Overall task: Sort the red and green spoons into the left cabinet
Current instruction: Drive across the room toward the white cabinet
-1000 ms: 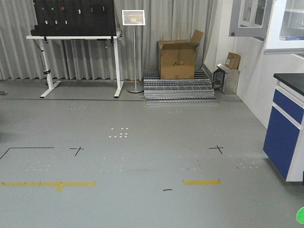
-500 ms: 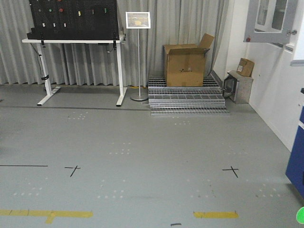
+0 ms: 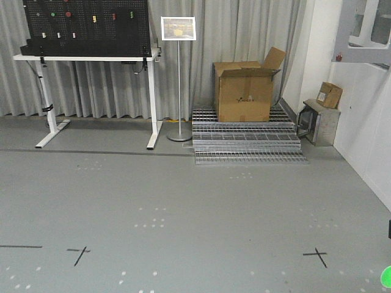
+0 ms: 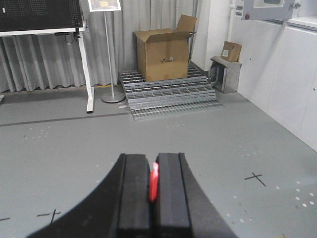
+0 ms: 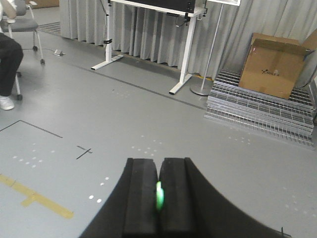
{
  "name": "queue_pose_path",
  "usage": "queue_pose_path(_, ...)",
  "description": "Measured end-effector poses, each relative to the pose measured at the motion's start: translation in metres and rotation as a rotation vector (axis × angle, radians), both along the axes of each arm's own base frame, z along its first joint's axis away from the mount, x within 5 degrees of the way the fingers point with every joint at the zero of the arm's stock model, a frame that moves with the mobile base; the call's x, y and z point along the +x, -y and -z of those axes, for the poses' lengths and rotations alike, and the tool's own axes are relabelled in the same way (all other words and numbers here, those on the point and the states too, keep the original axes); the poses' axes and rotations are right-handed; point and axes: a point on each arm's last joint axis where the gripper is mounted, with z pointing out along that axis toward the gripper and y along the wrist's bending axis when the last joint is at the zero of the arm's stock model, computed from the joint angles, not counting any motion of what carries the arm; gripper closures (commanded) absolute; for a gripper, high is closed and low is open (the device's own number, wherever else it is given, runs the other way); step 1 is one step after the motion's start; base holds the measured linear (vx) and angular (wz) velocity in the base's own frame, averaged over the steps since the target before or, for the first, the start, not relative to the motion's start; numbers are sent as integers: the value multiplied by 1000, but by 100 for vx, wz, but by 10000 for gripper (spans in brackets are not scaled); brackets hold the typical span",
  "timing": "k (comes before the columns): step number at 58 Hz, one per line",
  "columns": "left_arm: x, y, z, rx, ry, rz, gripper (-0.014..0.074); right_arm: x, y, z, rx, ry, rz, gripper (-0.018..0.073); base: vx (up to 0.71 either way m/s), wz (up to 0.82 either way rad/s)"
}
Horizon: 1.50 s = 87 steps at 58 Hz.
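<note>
My left end effector [image 4: 152, 159] is clamped on the red spoon [image 4: 154, 182], a thin red sliver standing upright between the two black pads. My right end effector [image 5: 158, 166] is clamped the same way on the green spoon [image 5: 159, 195]; I see only a small green edge of it in the gap. Both hang over grey floor [image 4: 198, 134] marked with black crosses. Well ahead of the left end effector, slightly to its right, an open cardboard box [image 4: 163, 54] sits on stacked metal grates [image 4: 171, 94]. Ahead to its left a sign on a pole [image 4: 105, 49] stands beside a white-legged table [image 3: 85, 58] carrying a black pegboard [image 3: 85, 24].
</note>
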Motion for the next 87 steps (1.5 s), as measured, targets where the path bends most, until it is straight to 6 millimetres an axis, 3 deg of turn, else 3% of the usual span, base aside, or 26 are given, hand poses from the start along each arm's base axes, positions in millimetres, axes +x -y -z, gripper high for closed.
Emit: queue_pose_path(87,0,0,0,0,1,0,600,0,0,0,0,-1,-1,562,58,-5)
